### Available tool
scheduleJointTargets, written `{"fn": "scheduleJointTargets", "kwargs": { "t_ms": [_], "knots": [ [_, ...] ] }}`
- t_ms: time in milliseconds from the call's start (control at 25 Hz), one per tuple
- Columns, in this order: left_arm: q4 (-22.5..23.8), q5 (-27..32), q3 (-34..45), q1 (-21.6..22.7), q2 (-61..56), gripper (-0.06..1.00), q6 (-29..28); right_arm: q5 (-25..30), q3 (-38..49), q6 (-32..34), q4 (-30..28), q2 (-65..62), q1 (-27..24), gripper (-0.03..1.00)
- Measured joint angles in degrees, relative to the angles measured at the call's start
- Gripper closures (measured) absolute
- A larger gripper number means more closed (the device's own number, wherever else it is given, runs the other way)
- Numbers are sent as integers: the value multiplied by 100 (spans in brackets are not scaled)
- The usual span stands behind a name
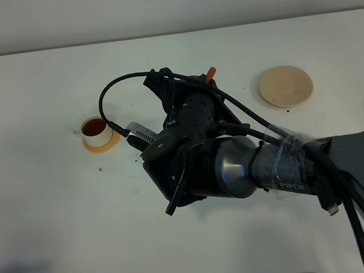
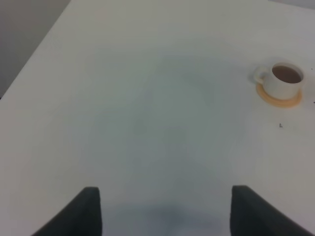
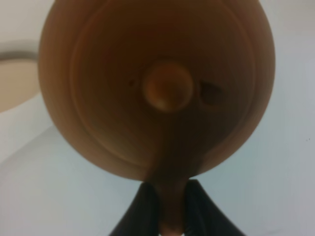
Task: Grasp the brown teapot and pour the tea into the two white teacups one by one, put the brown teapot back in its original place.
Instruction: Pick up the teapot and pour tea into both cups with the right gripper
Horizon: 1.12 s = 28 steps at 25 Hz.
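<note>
White table (image 1: 64, 232) running wide and bare toward the near edge, far edge meeting the wall behind. Right arm (image 1: 246, 163) reaching across the middle, hiding most of the brown teapot (image 3: 157, 88); only its spout tip peeking out past the wrist. Beige disc (image 1: 285, 86) lying well apart on the right, nothing on it. One white teacup (image 1: 98, 131), filled dark, standing on an orange coaster (image 2: 279, 100) at left. Right gripper (image 3: 172, 206) clamped on the teapot's handle, pot directly ahead of the fingers. Left gripper (image 2: 165, 209) spread wide over bare table, holding nothing.
</note>
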Motion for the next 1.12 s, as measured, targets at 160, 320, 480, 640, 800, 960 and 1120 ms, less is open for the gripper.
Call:
{"fn": "scheduleJointTargets", "kwargs": {
  "t_ms": [160,320,480,640,800,960,1120],
  "knots": [
    [0,0,0,0,0,39,0,0,0,-15,0,0,0,87],
    [0,0,0,0,0,39,0,5,0,66,239,0,0,87],
    [0,0,0,0,0,39,0,11,0,461,665,0,-47,87],
    [0,0,0,0,0,39,0,89,-13,809,820,0,-59,87],
    [0,0,0,0,0,39,0,352,-269,1295,1302,0,-122,87],
    [0,0,0,0,0,39,0,809,-648,1603,2017,0,-343,87],
    [0,0,0,0,0,39,0,890,-988,1816,2959,0,-590,87]
  ]
}}
